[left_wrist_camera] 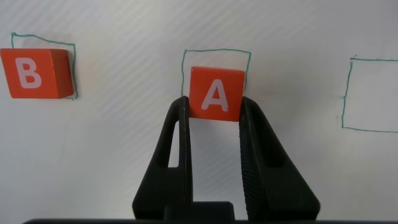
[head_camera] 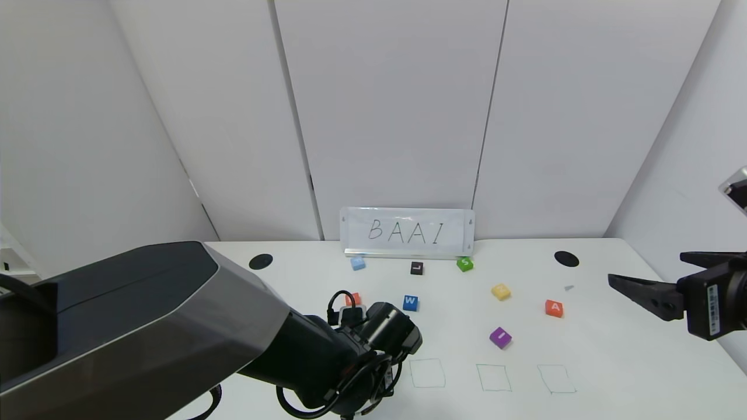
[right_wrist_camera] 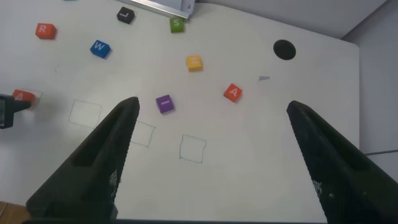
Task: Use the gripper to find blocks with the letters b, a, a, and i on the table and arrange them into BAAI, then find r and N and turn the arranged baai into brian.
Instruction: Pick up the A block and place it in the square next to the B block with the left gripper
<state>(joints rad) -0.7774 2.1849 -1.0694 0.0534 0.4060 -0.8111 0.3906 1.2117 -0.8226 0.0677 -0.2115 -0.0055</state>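
In the left wrist view my left gripper (left_wrist_camera: pixel 214 106) is shut on an orange-red A block (left_wrist_camera: pixel 216 93), over the second green square. The orange-red B block (left_wrist_camera: pixel 34 73) lies in the first square beside it. In the head view the left arm covers both blocks and the gripper. A second A block (head_camera: pixel 554 308) and the purple I block (head_camera: pixel 500 337) lie loose on the white table (head_camera: pixel 613 350). The r cube (head_camera: pixel 353 298) peeks out behind the left wrist. My right gripper (head_camera: pixel 645 268) hovers open and empty at the table's right side, above these blocks (right_wrist_camera: pixel 164 104).
A BAAI sign (head_camera: pixel 407 232) stands at the back. Blue W (head_camera: pixel 410 303), yellow (head_camera: pixel 501 291), green S (head_camera: pixel 464 263), black L (head_camera: pixel 416 268) and light blue (head_camera: pixel 358 263) cubes lie scattered. Three empty green squares (head_camera: pixel 494 377) mark the front. Two black holes (head_camera: pixel 566 258) sit at the back.
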